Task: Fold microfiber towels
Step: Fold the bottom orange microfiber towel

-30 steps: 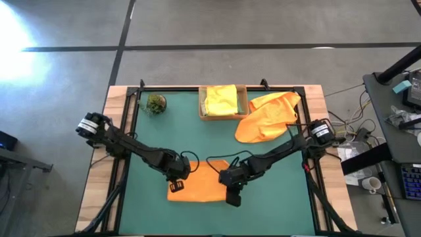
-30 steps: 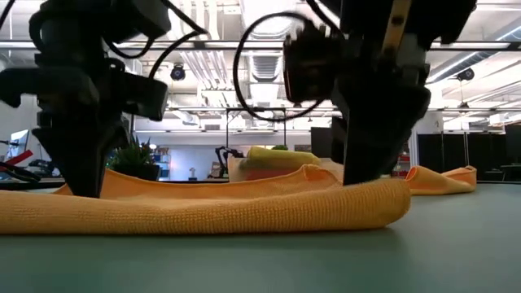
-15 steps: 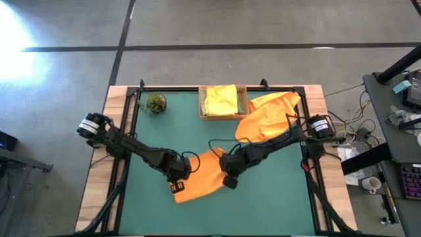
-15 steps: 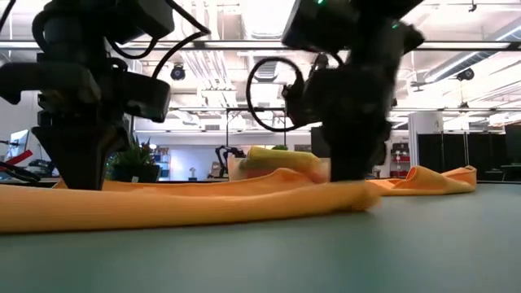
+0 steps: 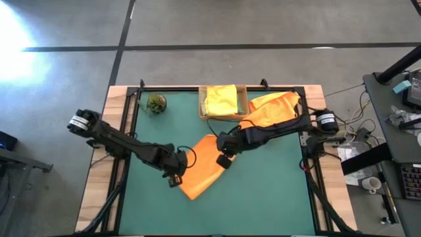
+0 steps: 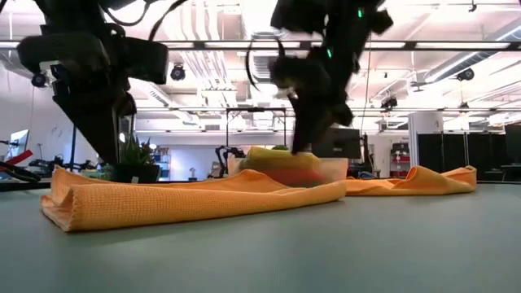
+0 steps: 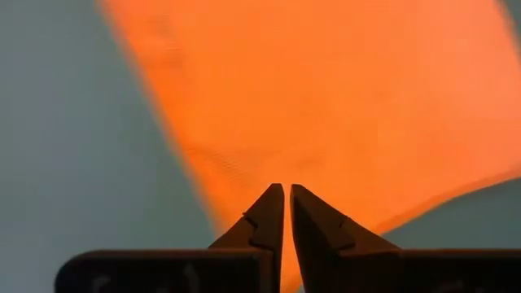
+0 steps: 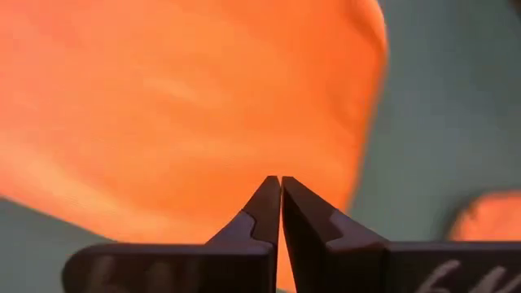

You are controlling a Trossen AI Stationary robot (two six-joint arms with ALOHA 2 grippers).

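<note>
— Green matting [image 5: 276,191] covers the bench inside a wooden border; what sits nearest?
— An orange towel [image 5: 205,168], folded into a slanted strip at mid-bench. The left end effector [image 5: 175,176] is pressed together at its near-left edge; the right end effector [image 5: 222,158], also pressed together, is at its far-right edge. Whether either pinches cloth, I cannot tell.
— Containers?
— One shallow cardboard tray [image 5: 202,106] at the far edge, holding a yellow towel [image 5: 221,100].
— Beside it?
— A second orange towel [image 5: 268,117], crumpled, touching the tray's right side. A small plant [image 5: 156,103] stands far-left.
— Free space?
— Bare mat along the near edge and both near corners.
</note>
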